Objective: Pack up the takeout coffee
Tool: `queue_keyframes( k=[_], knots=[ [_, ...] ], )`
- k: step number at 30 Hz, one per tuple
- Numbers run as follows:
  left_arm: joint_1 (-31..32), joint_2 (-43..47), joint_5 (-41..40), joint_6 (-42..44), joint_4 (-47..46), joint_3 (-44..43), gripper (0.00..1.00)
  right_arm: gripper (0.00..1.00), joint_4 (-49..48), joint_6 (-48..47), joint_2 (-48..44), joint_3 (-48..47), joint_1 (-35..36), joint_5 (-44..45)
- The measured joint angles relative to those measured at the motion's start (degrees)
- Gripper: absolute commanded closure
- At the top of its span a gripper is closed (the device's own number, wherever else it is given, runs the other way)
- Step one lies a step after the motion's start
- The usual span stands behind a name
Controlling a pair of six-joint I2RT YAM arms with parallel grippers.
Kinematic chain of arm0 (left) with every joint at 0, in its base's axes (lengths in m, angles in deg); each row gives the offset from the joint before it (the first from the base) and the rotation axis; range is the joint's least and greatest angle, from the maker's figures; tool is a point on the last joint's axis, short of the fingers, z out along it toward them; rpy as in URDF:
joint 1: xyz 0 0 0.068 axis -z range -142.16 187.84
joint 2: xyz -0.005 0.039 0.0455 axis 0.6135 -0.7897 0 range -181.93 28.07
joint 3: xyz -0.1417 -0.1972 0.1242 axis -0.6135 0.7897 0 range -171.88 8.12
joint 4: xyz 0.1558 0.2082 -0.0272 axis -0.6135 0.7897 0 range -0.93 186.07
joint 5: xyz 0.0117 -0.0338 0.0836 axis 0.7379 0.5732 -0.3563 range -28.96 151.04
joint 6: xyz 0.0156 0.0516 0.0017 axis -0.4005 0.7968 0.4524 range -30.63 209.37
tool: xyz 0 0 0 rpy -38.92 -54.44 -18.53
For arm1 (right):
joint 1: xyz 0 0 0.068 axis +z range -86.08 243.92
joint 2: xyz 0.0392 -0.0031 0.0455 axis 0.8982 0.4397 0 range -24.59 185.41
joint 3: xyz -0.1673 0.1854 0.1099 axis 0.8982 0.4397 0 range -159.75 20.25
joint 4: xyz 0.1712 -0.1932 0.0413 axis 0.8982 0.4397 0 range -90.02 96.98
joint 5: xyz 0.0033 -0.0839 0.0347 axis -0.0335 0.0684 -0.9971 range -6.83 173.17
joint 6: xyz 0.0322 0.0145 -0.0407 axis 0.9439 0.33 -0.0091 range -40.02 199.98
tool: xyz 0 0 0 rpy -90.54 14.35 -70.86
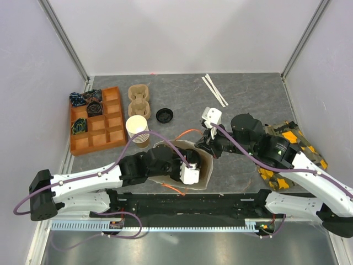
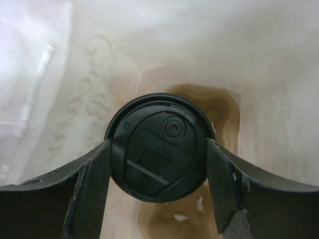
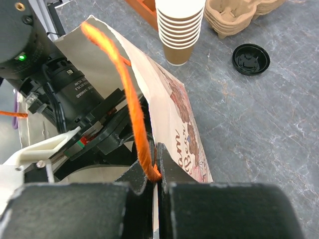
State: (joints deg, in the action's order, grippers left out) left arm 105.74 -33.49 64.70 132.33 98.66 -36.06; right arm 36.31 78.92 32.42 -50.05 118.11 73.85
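The takeout coffee (image 2: 159, 147) shows as a round black lid seen from above, deep inside the white paper bag (image 2: 75, 74). My left gripper (image 2: 158, 144) reaches down into the bag (image 1: 207, 165), and its two dark fingers (image 2: 89, 179) press against opposite sides of the lid. The cup body is hidden under the lid. A brown moulded shape (image 2: 224, 107) lies on the bag's floor beneath it. My right gripper (image 3: 158, 164) is shut on the bag's rim where the orange cord handle (image 3: 127, 84) joins, and holds the mouth open at the right side (image 1: 208, 144).
Behind the bag stand a stack of lidless paper cups (image 1: 138, 128), a loose black lid (image 1: 164, 115) and pulp cup carriers (image 1: 138, 96). An orange compartment tray (image 1: 113, 118) sits at the left. White sticks (image 1: 214, 90) lie at the back. A yellow-black cloth (image 1: 287, 154) is on the right.
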Motion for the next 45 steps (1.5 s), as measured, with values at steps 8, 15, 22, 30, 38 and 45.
queue_keyframes(
  k=[8, 15, 22, 30, 38, 45],
  knots=[
    [0.0, -0.26, 0.15, -0.07, -0.39, 1.44, 0.8, 1.0, 0.0, -0.37, -0.55, 0.57, 1.62, 0.94],
    [0.13, 1.79, 1.49, -0.17, 1.66, 1.4, 0.8, 1.0, -0.52, -2.27, -0.79, 0.57, 3.96, 3.91],
    [0.98, 4.72, 1.42, -0.7, 3.76, 0.61, 0.8, 1.0, -2.67, -5.53, -1.46, 0.57, 5.66, 7.72],
    [0.98, 3.72, 0.79, -4.33, 4.26, -0.68, 0.8, 1.0, -5.53, -11.32, -2.19, 2.64, 8.92, 11.98],
    [0.98, 0.96, -2.14, -9.03, 2.97, -0.74, 0.8, 1.0, -5.97, -12.94, -2.51, 4.44, 10.86, 13.03],
    [1.01, 0.92, -1.97, -10.58, -0.76, 0.48, 0.8, 1.0, -6.12, -12.87, -3.23, 5.2, 11.08, 13.16]
  ],
)
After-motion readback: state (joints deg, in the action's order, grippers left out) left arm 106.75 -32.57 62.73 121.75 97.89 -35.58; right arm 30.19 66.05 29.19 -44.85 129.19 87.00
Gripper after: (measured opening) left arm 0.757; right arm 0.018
